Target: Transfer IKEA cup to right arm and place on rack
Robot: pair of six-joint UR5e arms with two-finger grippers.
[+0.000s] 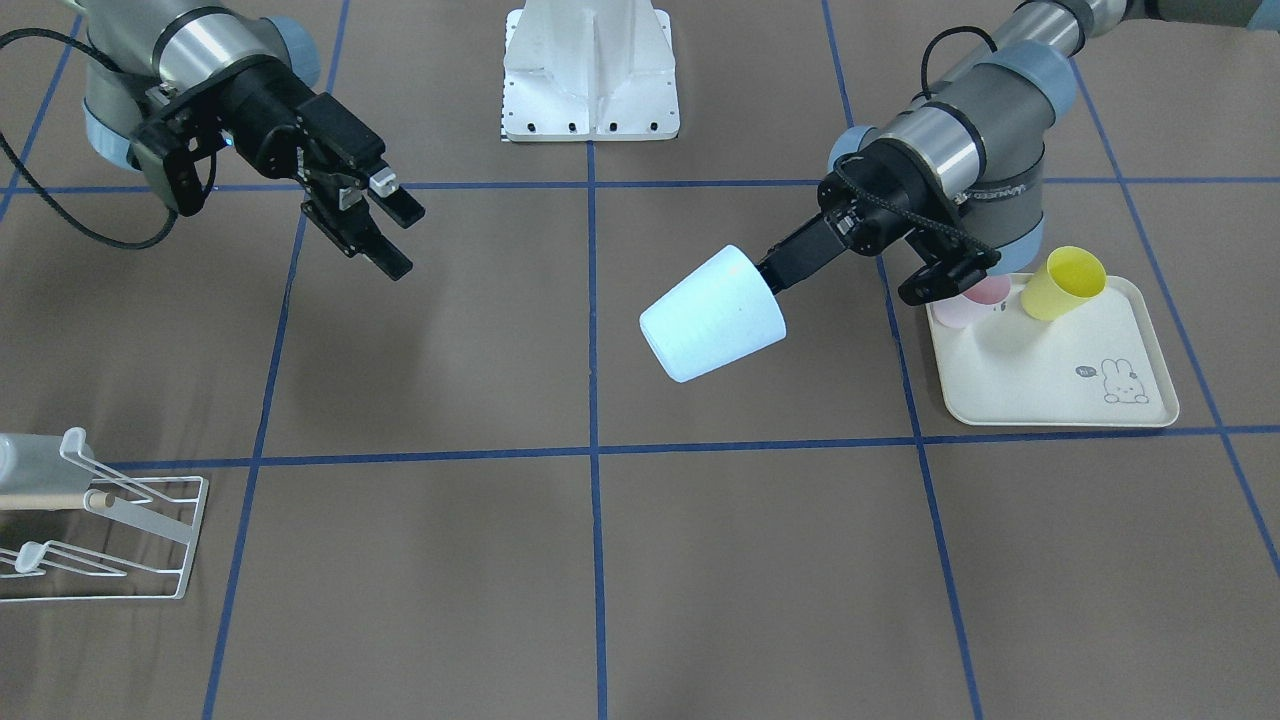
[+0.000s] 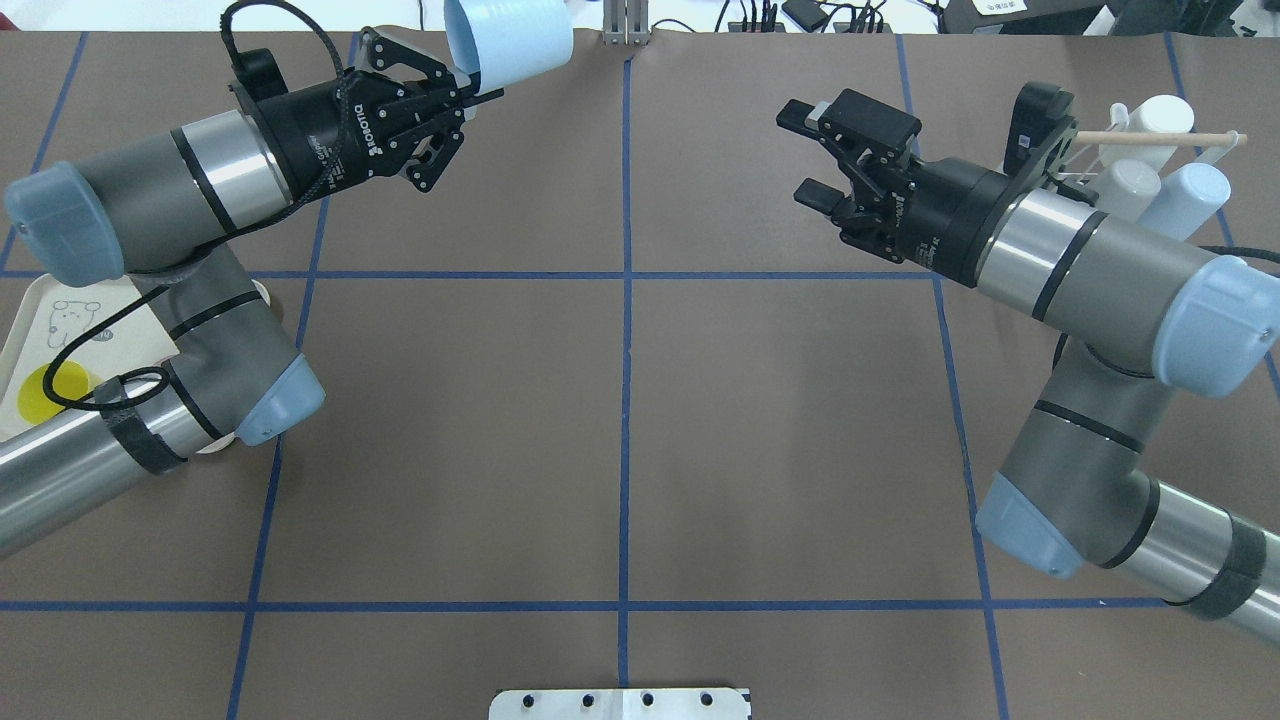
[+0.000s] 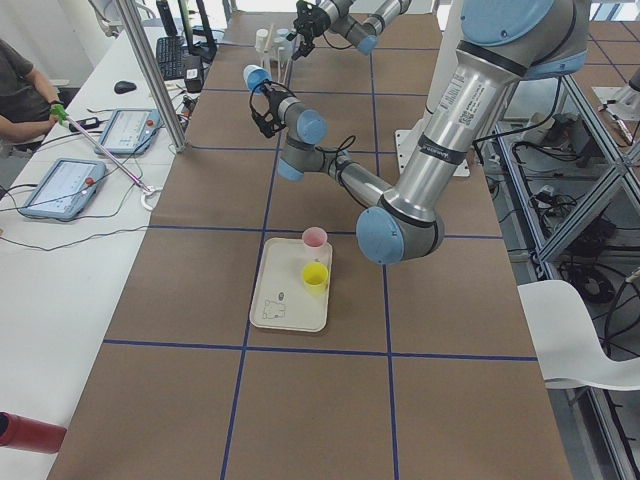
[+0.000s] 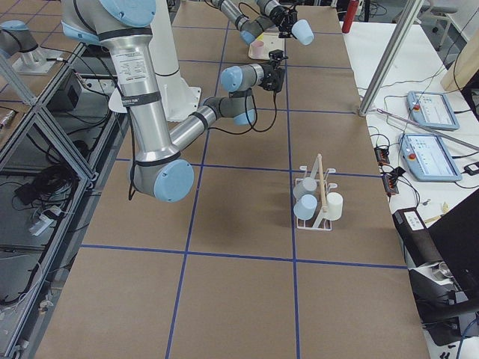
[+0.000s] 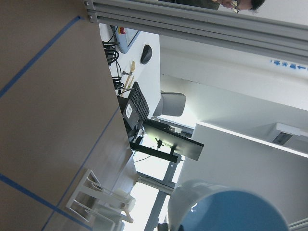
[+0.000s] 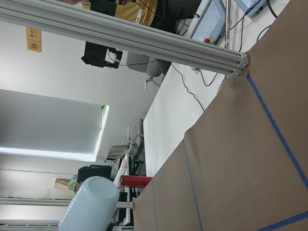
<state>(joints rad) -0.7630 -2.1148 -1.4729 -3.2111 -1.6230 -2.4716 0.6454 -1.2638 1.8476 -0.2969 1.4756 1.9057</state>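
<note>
Cups stand at the robot's far left, a yellow cup [image 2: 45,400] and a pink cup [image 3: 314,238], both mouth-up on the cream rabbit-printed tray [image 2: 28,318], which lies partly under the left arm in the overhead view. Next comes the left gripper [image 2: 478,86], raised over the far side of the brown table [image 2: 780,420], its fingers drawn narrow on the rim of the pale blue IKEA cup [image 2: 512,45]. That cup hangs in the air, clear of the table and lying on its side. Its long axis runs close to level, roughly along the table from the robot's left toward its right, continuing the line of the fingers. Its open mouth faces back at the left gripper, one finger seeming to reach inside the mouth and the other lying on the outer wall. Its closed base points toward the table's middle line and the right arm. Across that middle line, well apart from the cup, the right gripper [image 2: 810,155] is empty, its jaws spread wide and aimed leftward at the cup's base. At the far right stands the white wire rack [image 1: 148,510], its light wooden dowel [image 2: 1160,138] lying crosswise above the prongs. Two white racked cups [image 2: 1165,115] and a light blue racked cup [image 2: 1190,198] sit tipped on those prongs.
</note>
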